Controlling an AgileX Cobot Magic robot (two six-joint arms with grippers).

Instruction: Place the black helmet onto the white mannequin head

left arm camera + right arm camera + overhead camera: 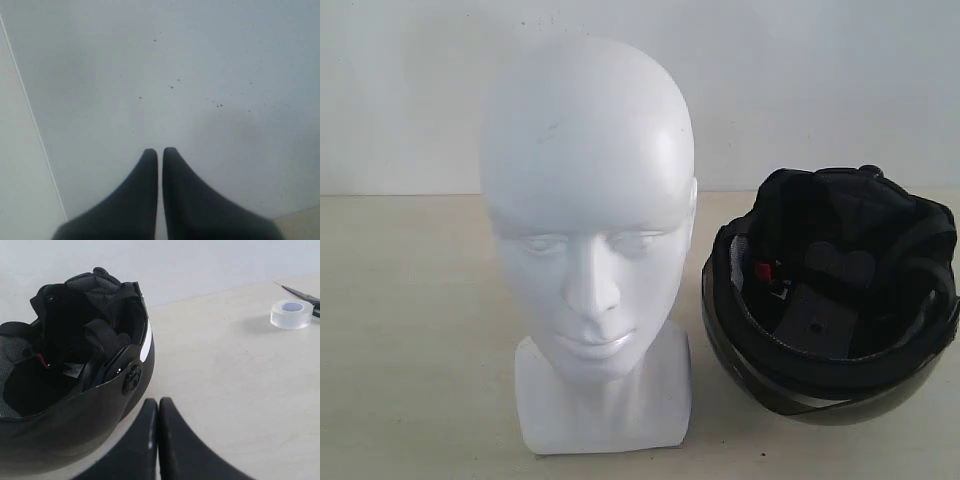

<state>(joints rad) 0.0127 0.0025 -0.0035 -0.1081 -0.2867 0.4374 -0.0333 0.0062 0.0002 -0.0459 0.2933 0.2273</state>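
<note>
The head (588, 200) stood upright on the worktop (410, 330), face toward the outside camera. The helmet (830, 300) lay just beside it on the right arm's side. It was open side up, with the padded lining (820, 250) on show and the visor (800, 398) low at the front. Whether helmet and head actually touched, I couldn't tell. Neither arm showed in that wide view.

The left pincer (160, 152) was closed, tips together, nothing in it, with only a plain pale surface ahead of it. The right pincer (158, 402) was pinched shut and empty too, sitting close to the helmet's shell near the round side pivot (131, 379).

So nothing had been lifted, and the first grab looked like the step in hand. The right pincer needed to spread wide before going in. The padded rim looked the better bite, since the smooth shell and visor would likely slip. A second hold from the left on the far rim would probably steady the turn-over, because the opening had to face down. Then it should go straight down over the crown with the visor on the face side and no sideways shove, as that narrow neck base looked easy to topple. The tape roll (291, 314) and scissors (302, 294) lay well apart, no bother.
</note>
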